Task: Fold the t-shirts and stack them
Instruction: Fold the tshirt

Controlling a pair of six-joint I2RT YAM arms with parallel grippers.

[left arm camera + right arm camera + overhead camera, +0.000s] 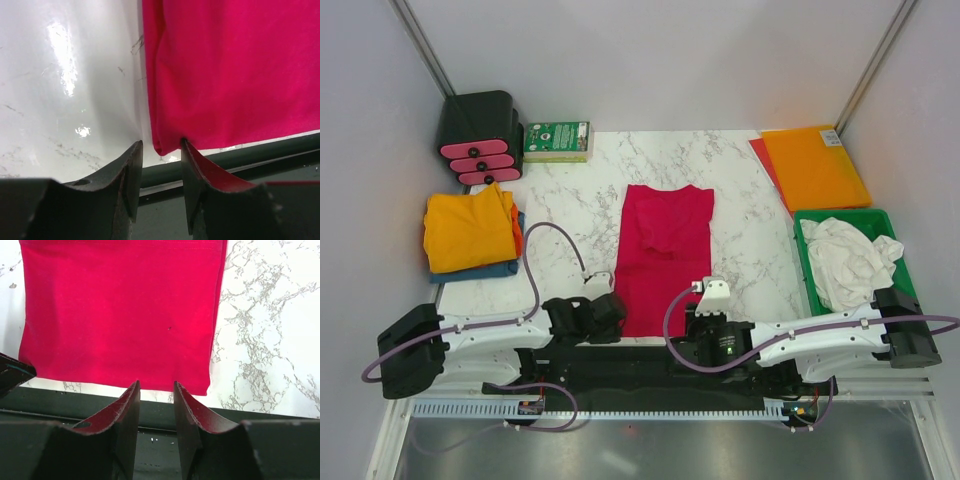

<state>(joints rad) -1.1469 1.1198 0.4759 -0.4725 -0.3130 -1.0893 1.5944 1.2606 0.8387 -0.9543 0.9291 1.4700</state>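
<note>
Crimson t-shirt (665, 255) lay flat, centre of worktop (750, 270), sides folded in. Left hand (160, 145) and right hand (156, 385) sat at its near hem, jaws apart, nothing gripped. Next, est.: pinch both hem corners, fold fwd evenly.

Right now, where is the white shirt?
In the overhead view, the white shirt lies crumpled inside the green tray on the right side, just nearer the robot than the orange sheet.
</note>
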